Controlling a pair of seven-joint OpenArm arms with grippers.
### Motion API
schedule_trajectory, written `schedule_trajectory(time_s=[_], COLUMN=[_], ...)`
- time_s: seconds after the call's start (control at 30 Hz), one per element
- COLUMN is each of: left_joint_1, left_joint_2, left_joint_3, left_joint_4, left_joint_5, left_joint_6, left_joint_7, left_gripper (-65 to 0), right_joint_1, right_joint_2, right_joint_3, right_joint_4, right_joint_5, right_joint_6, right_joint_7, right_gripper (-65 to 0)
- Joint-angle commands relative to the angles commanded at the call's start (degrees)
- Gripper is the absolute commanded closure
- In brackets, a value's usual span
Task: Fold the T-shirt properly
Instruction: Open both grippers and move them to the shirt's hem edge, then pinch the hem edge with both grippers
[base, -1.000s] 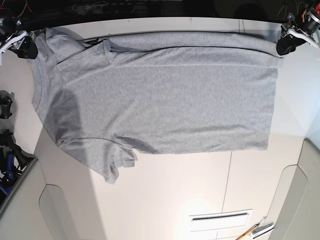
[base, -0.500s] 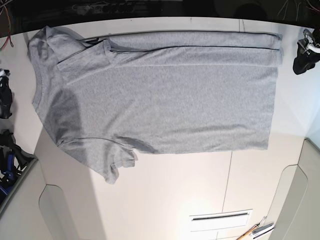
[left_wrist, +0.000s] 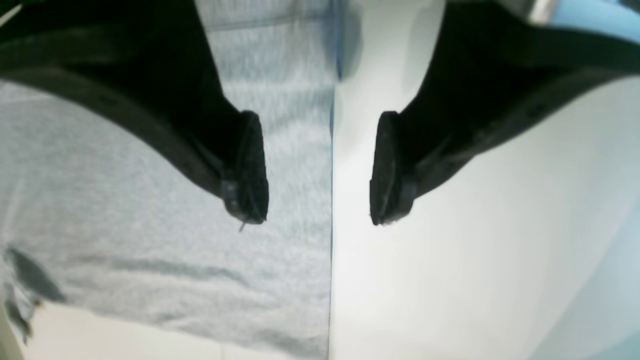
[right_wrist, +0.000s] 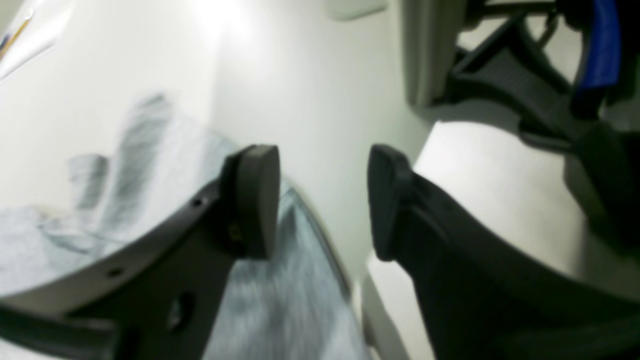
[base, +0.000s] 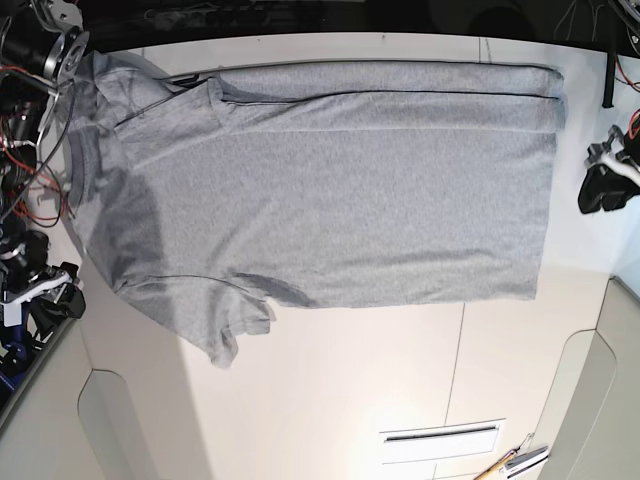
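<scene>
The grey T-shirt (base: 330, 190) lies flat on the white table (base: 350, 380), neck at the view's left and hem at the right. Its far long edge is folded over as a strip (base: 400, 82), and one sleeve (base: 215, 325) sticks out toward the near side. My left gripper (base: 603, 188) hangs open just beyond the hem. In the left wrist view the left gripper (left_wrist: 316, 216) straddles the hem edge of the T-shirt (left_wrist: 125, 225) with nothing held. My right gripper (base: 48, 297) is off the shoulder end. The right gripper (right_wrist: 322, 170) is open above the edge of the T-shirt (right_wrist: 280, 300).
Red and black cables (base: 30, 130) and arm hardware crowd the left edge. A white slotted label (base: 440, 440) and a small hand tool (base: 515, 462) lie near the front right. Dark frame parts with a blue piece (right_wrist: 595, 55) stand beside the table.
Both grippers have let go of the shirt's far corners and moved toward the near side along its two ends. The shirt stays put with its far strip folded.
</scene>
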Motion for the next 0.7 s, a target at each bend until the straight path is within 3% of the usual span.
schedule_trajectory(time_s=[0.13, 0.33, 0.5, 0.7], left_joint_1=[-7.74, -21.84, -30.8, -35.32], left_joint_2=[0.04, 0.02, 0.09, 0.35], left_joint_3=[6.47, 14.4, 17.07, 17.07], left_joint_4=[-7.08, -25.51, -38.16, -47.98], left_joint_5=[4.79, 9.97, 11.52, 12.96], left_joint_6=[2.12, 2.08, 1.9, 1.9], left_joint_7=[-1.55, -5.75, -7.96, -11.45], left_gripper=[-36.0, -36.0, -36.0, -36.0], right_joint_1=[3.87, 3.63, 3.04, 3.06], right_joint_2=[-0.02, 0.0, 0.0, -0.07], right_joint_3=[-3.04, -5.11, -5.11, -5.11], right_joint_4=[-7.67, -13.07, -14.71, -15.21], right_joint_5=[-1.75, -4.5, -4.55, -4.52], right_joint_6=[0.0, 0.0, 0.0, 0.02], right_joint_7=[1.31, 4.13, 4.11, 4.11], right_gripper=[-28.5, -28.5, -28.5, -28.5])
